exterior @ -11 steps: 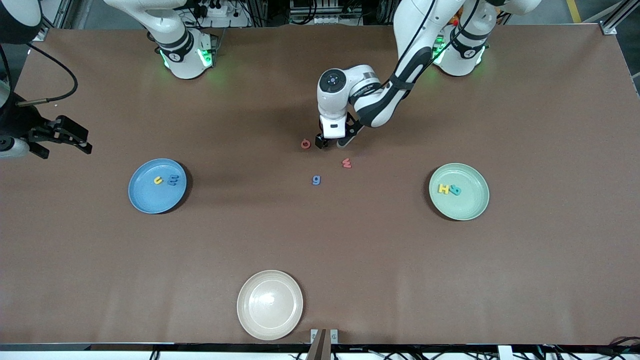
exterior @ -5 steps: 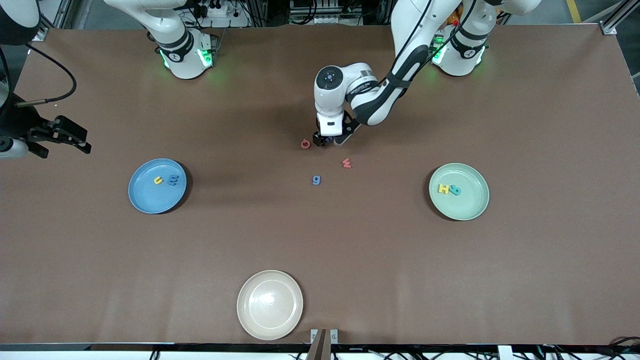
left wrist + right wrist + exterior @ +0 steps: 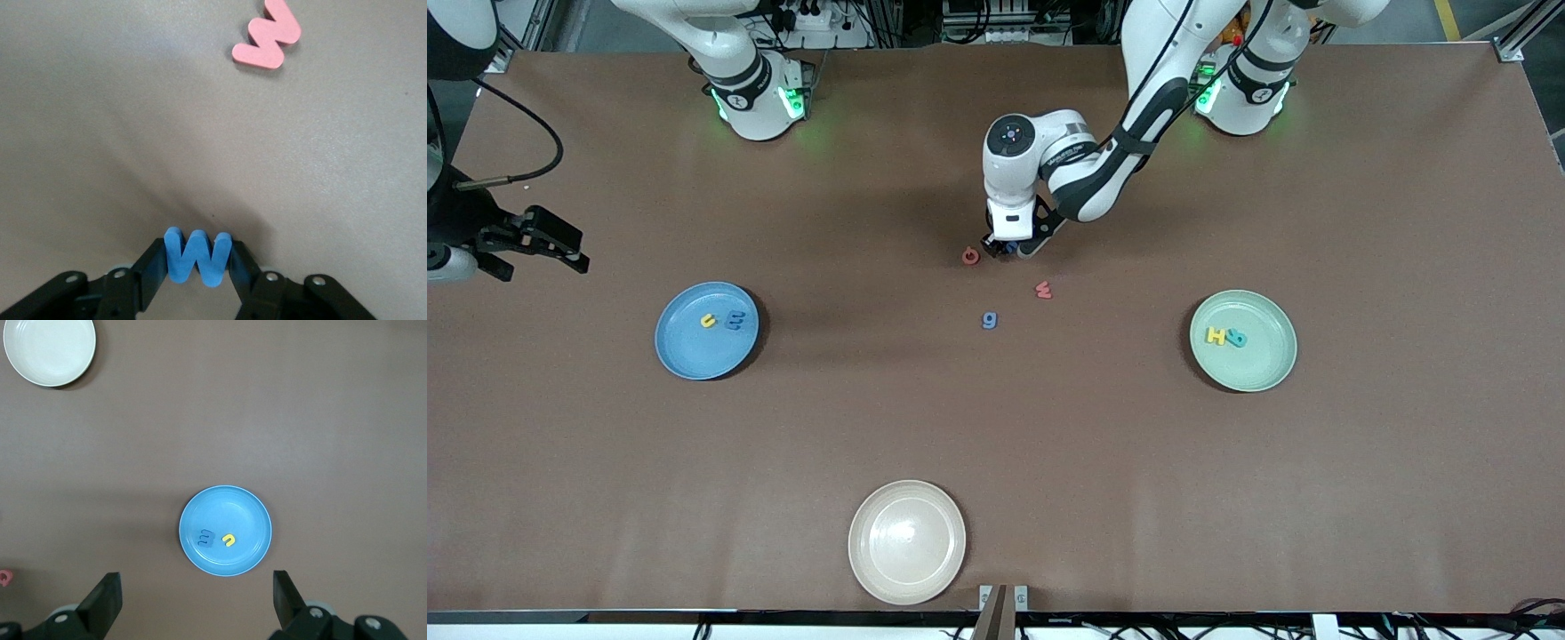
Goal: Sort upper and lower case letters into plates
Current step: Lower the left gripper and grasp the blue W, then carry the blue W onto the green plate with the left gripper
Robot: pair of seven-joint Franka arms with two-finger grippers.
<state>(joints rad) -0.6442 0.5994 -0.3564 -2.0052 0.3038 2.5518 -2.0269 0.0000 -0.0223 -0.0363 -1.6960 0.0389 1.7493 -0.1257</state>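
My left gripper (image 3: 1000,247) is shut on a blue letter W (image 3: 197,257), low at the table near its middle. A red round letter (image 3: 970,256) lies right beside it. A red w (image 3: 1043,289) and a blue g (image 3: 989,320) lie nearer the front camera; the red w also shows in the left wrist view (image 3: 267,41). The blue plate (image 3: 694,351) holds a yellow u (image 3: 708,321) and a blue m (image 3: 735,320). The mint green plate (image 3: 1254,369) holds a yellow H (image 3: 1216,336) and a teal letter (image 3: 1235,338). My right gripper (image 3: 574,252) waits open and empty at the right arm's end of the table, looking down on the blue plate (image 3: 247,513).
A cream plate (image 3: 907,542) stands near the table's front edge, nearer the front camera than the loose letters, and shows in the right wrist view (image 3: 49,350). The left arm's forearm (image 3: 1103,178) hangs over the table between its base and the letters.
My left gripper has shifted a little toward the red round letter and the robots' bases, with the blue W between its fingers. The right arm has not moved.
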